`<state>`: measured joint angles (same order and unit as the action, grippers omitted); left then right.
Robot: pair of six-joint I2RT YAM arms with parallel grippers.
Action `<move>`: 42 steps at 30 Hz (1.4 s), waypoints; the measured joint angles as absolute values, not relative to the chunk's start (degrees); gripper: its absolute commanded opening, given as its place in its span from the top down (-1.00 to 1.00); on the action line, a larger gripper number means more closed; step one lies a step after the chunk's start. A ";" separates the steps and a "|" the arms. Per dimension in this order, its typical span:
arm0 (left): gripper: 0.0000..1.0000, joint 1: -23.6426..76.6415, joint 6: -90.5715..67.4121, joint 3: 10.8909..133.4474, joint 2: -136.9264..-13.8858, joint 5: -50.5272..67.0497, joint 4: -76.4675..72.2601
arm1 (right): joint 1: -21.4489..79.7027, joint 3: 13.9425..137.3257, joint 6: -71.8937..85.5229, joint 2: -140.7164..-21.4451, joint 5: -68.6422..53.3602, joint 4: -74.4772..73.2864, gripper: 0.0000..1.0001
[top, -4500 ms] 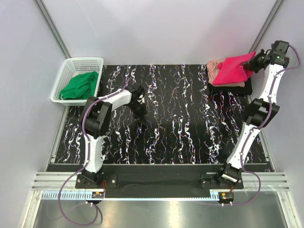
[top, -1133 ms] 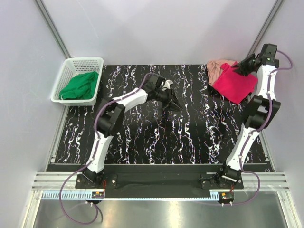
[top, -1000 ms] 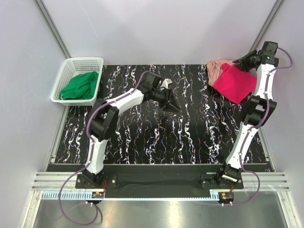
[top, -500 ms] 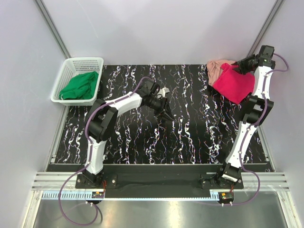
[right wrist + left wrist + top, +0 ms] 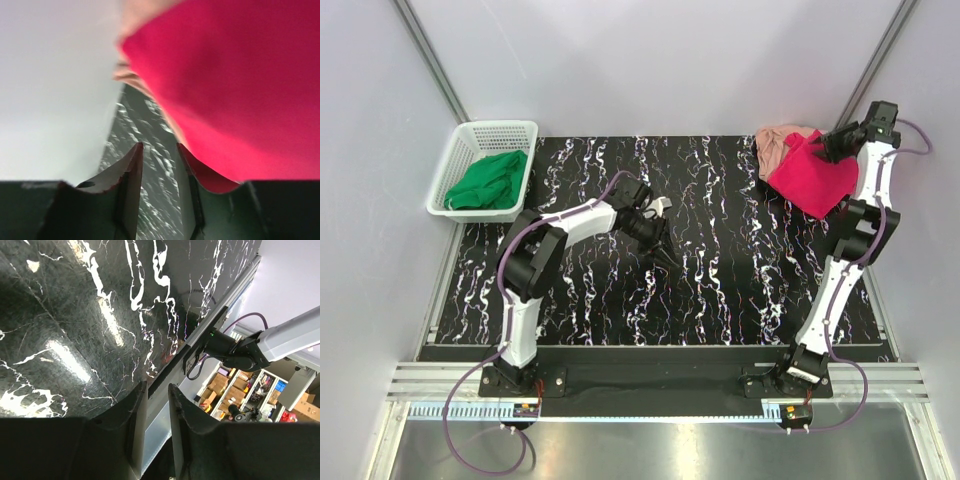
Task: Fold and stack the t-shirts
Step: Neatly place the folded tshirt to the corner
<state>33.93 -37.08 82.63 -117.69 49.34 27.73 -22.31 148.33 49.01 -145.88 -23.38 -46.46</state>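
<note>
Right gripper [image 5: 827, 148] has let go of the bright crimson-pink cloth t-shirt [image 5: 810, 180], jaws a bit apart; left gripper [image 5: 666, 258], barely apart and empty, has risen and moved toward the middle.

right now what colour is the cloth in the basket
The cloth is green, clearest in the top view.

The right pincer [image 5: 159, 150] sits at the bottom of the view. Its two dark fingers [image 5: 131, 185] stand a little apart with nothing between them — only the black, white-veined counter [image 5: 145, 125] shows through the gap. A crimson shirt [image 5: 235, 85] fills the upper right, close and blurred. Its lower edge droops down by the outer side of the right-hand finger, though I can't tell whether it touches. Along its left edge a pale salmon shirt [image 5: 129, 75] peeks out — just a sliver. A plain pale wall [image 5: 50, 75] takes up the left side.
</note>
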 measured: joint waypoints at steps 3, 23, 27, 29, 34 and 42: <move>0.47 33.71 -37.10 82.63 -117.67 48.95 27.75 | -22.70 137.80 47.33 -140.94 -20.73 -46.59 0.13; 0.43 32.58 -36.05 86.59 -113.45 35.94 38.06 | -27.18 88.53 39.27 -101.27 -22.57 -43.13 0.09; 0.42 32.38 -36.05 87.33 -112.33 33.26 40.64 | -27.42 86.13 37.91 -100.27 -22.85 -42.50 0.07; 0.42 32.38 -36.14 87.33 -111.59 31.92 41.76 | -27.62 84.68 37.91 -100.40 -24.99 -41.17 0.08; 0.41 32.38 -37.41 87.33 -108.03 27.44 43.90 | -27.92 83.07 37.23 -102.17 -26.20 -40.05 0.05; 0.41 32.38 -39.16 85.49 -102.32 23.83 44.73 | -33.47 84.73 36.12 -109.67 -27.55 -38.37 0.04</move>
